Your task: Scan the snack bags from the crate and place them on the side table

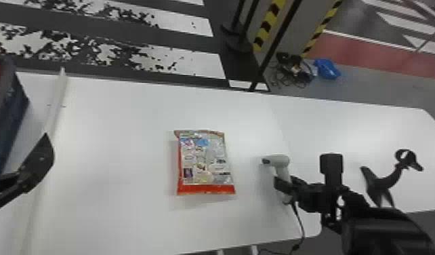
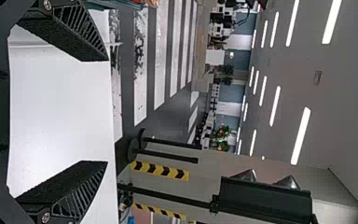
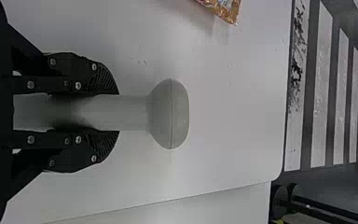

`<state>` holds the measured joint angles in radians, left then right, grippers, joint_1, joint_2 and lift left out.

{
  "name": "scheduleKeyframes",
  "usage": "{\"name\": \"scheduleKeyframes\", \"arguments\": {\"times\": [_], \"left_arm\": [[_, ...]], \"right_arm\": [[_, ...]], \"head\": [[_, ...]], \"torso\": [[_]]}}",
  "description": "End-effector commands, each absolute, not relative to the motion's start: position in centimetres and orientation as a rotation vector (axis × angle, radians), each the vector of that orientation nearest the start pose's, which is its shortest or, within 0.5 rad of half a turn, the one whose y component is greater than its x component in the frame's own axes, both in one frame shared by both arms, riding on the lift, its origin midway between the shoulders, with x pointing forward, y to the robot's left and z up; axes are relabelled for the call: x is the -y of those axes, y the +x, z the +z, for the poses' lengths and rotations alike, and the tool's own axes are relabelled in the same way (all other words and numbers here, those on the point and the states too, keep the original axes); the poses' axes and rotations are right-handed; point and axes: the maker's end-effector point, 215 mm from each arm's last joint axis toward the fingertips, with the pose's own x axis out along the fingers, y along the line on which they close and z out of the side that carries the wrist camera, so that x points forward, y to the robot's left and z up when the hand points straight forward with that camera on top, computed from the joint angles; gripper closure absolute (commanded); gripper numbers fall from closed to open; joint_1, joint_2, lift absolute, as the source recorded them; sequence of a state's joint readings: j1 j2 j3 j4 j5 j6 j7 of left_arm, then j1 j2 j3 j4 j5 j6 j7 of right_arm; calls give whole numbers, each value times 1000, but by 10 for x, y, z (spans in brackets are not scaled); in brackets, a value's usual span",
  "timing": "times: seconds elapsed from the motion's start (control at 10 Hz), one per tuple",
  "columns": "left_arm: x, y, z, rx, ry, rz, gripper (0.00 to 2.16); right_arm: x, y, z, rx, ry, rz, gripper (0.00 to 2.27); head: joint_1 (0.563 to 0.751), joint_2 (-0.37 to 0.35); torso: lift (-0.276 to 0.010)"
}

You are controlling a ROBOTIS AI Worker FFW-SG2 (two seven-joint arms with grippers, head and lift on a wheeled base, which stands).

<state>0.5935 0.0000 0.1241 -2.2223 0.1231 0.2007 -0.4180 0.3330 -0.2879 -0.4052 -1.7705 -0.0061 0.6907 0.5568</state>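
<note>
Worktop (image 1: 118, 112), white, meets a second worktop (image 1: 345, 118) along its right edge and bears a dark blue crate (image 1: 6, 112) at far left. The left end effector (image 1: 37, 162), near the crate, is spread wide, while the right end effector (image 1: 284, 184), by the right edge, is closed around the handle of a grey scanner (image 1: 282, 161) whose head faces the bag. Between the worktop's middle and right edge lies the snack bag (image 1: 205, 162), flat, red along one end, its small printed panels unreadable; a black stand (image 1: 382, 183) occupies the second worktop.
</note>
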Motion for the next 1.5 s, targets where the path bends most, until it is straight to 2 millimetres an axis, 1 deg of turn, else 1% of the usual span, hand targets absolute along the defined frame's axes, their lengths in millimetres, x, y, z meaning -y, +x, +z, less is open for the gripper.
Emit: {"name": "scheduleKeyframes", "arguments": {"times": [0.0, 0.1, 0.2, 0.3, 0.4, 0.5, 0.6, 0.7, 0.8, 0.9, 1.1, 1.2, 1.3, 1.4], "left_arm": [[-198, 408, -331, -122, -90, -325, 83], [-197, 409, -331, -121, -89, -326, 83], [-197, 409, -330, -119, -88, -326, 83], [-197, 409, -330, -119, -88, -326, 83], [-197, 408, -331, -121, -89, -326, 83], [-197, 408, -331, -124, -90, -326, 83], [-197, 408, -331, -121, -89, -326, 83], [-197, 409, -330, -119, -88, -326, 83], [-197, 409, -331, -122, -89, -326, 83], [-196, 409, -330, -119, -89, -328, 83], [-196, 409, -330, -120, -88, -324, 83], [-197, 410, -329, -118, -84, -317, 83], [-195, 410, -326, -112, -83, -311, 83], [-193, 410, -326, -111, -83, -307, 83]], "right_arm": [[447, 389, -526, -774, -41, 100, 2078], [446, 390, -525, -773, -41, 101, 1916], [445, 389, -527, -776, -40, 103, 1619], [444, 390, -527, -771, -31, 97, 738], [445, 389, -527, -771, -30, 95, 194], [447, 388, -527, -771, -25, 89, 167], [451, 389, -522, -760, -20, 80, 124], [453, 387, -512, -732, -2, 68, 117], [451, 385, -497, -704, 5, 69, 117], [443, 382, -482, -680, 17, 83, 107], [414, 377, -462, -663, 77, 132, 93], [395, 376, -454, -656, 121, 179, 93], [373, 372, -453, -664, 179, 231, 97], [358, 369, -457, -681, 211, 266, 97]], "head": [[695, -343], [695, -343], [695, -343], [695, -342], [695, -342], [695, -342], [695, -343], [695, -345], [695, -350], [695, -350], [695, -339], [695, -321], [695, -296], [695, -268]], "torso": [[-94], [-94], [-94], [-94], [-94], [-94], [-94], [-94], [-94], [-94], [-94], [-94], [-94], [-94]]}}
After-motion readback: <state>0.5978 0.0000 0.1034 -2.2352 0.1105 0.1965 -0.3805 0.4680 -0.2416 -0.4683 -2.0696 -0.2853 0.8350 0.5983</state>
